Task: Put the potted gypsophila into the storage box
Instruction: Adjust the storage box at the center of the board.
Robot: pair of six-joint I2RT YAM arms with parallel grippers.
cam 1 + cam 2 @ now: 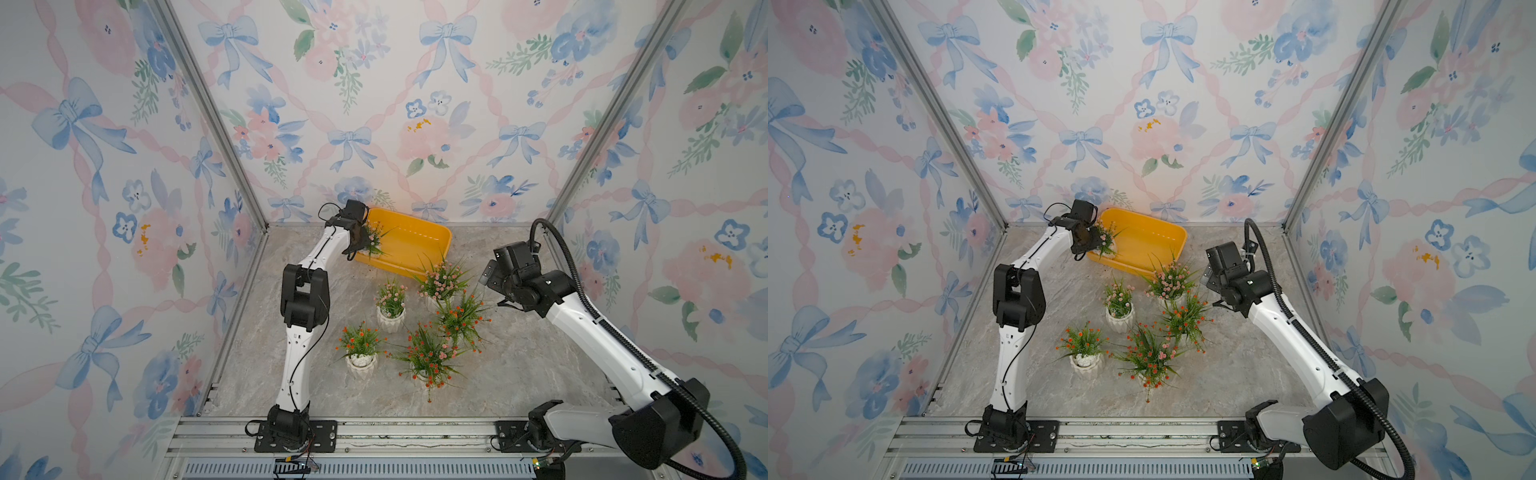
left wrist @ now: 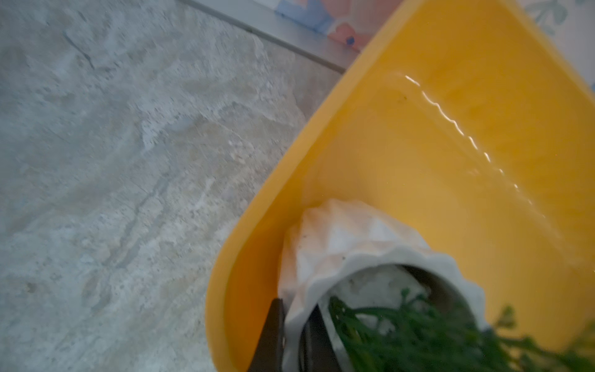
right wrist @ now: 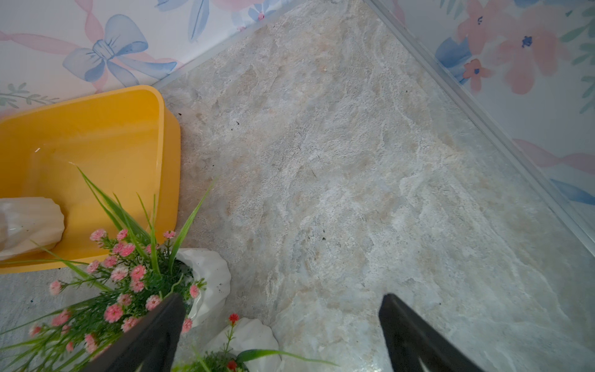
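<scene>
The yellow storage box stands at the back of the table. My left gripper is shut on the rim of a white ribbed pot of pink potted gypsophila. One finger is inside the rim and one outside. The pot hangs tilted inside the box's near left corner. Several more pots stand in front of the box, two pink and three orange-red. My right gripper is open over bare table beside a pink pot.
An orange-red pot stands just beside my right gripper's fingers. Wallpapered walls with aluminium posts close the left, back and right sides. A metal rail runs along the front. Bare marble table lies right of the pots.
</scene>
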